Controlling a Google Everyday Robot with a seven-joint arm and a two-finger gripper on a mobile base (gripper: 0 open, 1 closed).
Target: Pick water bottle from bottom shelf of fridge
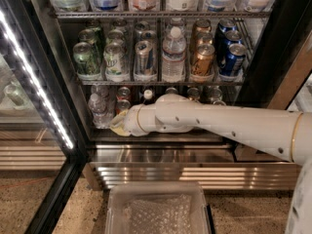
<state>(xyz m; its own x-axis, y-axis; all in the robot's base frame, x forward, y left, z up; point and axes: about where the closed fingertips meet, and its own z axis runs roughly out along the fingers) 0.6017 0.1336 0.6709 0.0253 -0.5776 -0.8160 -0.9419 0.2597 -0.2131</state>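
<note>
The fridge [29,82] stands open with its wire racks full of drinks. On the bottom shelf [156,136], at the far left, stands the small clear ribbed water bottle [99,108] with a white cap. My white arm reaches in from the right along that shelf. My gripper [118,124] is at the arm's left end, low on the shelf, just right of the water bottle and close to it. I cannot tell whether it touches the bottle.
Cans and a dark white-capped bottle [147,95] stand behind the arm on the bottom shelf. The rack above holds cans and a taller labelled water bottle [173,57]. A white LED strip [36,87] runs down the left door frame. A clear tray [158,208] sits below on my base.
</note>
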